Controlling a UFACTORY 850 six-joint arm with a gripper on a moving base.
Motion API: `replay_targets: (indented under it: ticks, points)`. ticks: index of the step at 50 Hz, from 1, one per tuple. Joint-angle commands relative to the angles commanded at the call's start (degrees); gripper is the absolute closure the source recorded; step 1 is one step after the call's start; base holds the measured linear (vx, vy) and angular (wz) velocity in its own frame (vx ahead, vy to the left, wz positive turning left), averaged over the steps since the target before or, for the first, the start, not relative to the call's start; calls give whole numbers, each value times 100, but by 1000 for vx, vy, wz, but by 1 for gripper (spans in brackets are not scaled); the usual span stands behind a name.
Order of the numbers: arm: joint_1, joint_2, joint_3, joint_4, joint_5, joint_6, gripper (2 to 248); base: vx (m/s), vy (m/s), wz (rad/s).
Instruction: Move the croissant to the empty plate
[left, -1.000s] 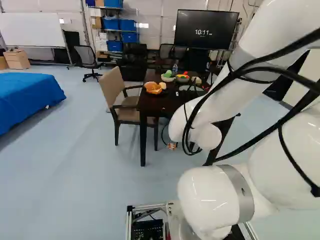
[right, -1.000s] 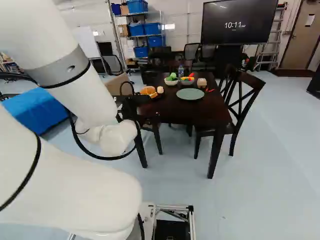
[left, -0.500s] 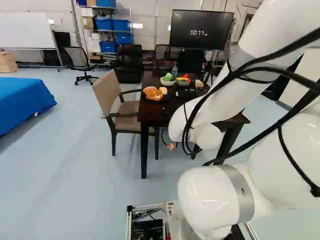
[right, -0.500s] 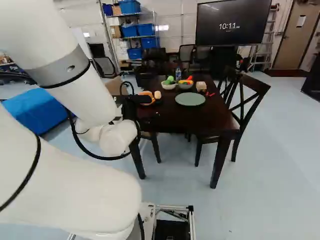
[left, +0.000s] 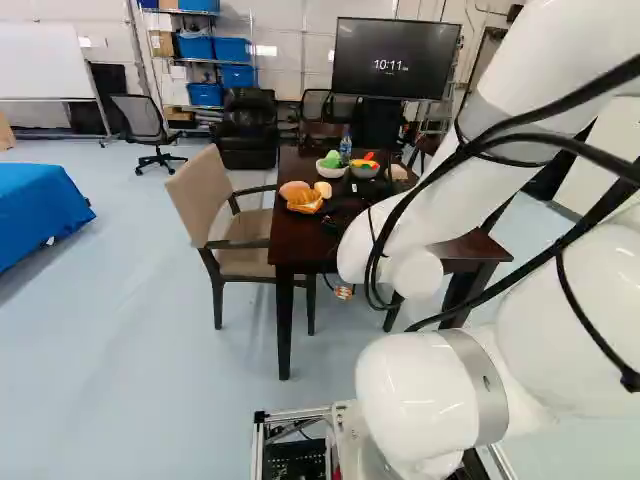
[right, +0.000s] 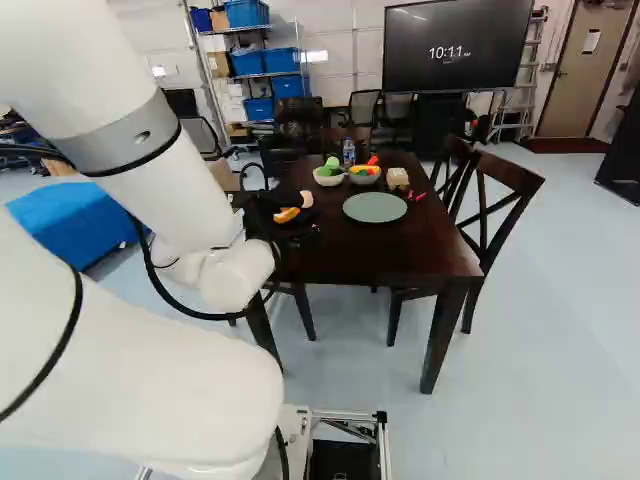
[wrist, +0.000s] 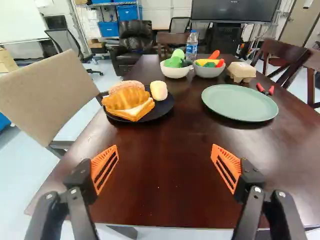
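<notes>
My gripper (right: 262, 212) is at the table's near side in the right base view, partly hidden by the arm. In the wrist view the gripper (wrist: 165, 155) stands wide open, nothing between its orange pads. The croissant (wrist: 125, 99) lies ahead of the gripper on a black plate (wrist: 164, 108), resting on a bread slice or sandwich (wrist: 135, 113), with a bun (wrist: 126, 86) behind and a pale roll (wrist: 159, 90) beside it. Bare and green, the empty plate (wrist: 240, 102) lies apart from the black one, nearer the red-handled tool.
The dark table (wrist: 165, 185) stretches ahead. Farther along it are two bowls of toy vegetables (wrist: 175, 71) (wrist: 208, 70), a bottle (wrist: 191, 46), and a carton (wrist: 241, 71) near red-handled pliers (wrist: 265, 89). A beige chair (left: 202, 190) and a dark wooden chair (right: 500, 190) flank the table.
The base has moved forward with a slight turn, so the table and its dishes appear nearer. Against the joint at the foot of the views, the arm has not shifted.
</notes>
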Motion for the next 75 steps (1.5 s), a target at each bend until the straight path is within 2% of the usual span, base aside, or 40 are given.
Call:
replay_targets:
  ticks: [36, 55, 75]
  points:
    - [0, -78, -112, 0, 0, 0, 3, -4, 0, 1]
    - [-15, -254, -532, 0, -46, 0, 3, 0, 0, 0]
    - [-14, -434, -980, 0, -369, 0, 3, 0, 0, 0]
